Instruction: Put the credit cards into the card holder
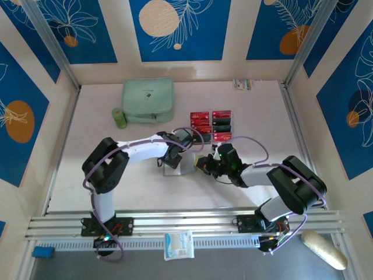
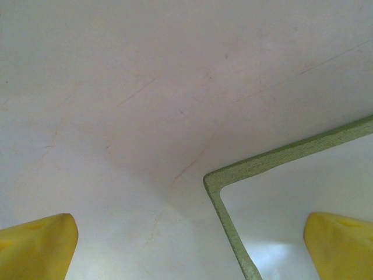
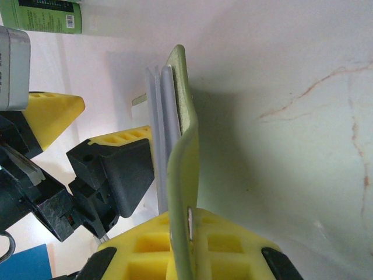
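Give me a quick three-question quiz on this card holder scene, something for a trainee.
1. True or false: the right gripper is shut on a flap of the card holder.
2. Fill in the blank: the left gripper is ____.
3. Pick one: the credit cards are A) inside the card holder, B) laid out in rows beyond it, C) in the left gripper.

Key: 1 true; 2 open; 3 B.

Olive card holder [image 3: 182, 169] open, pale inside, red and black credit cards [image 1: 210, 125] nearby
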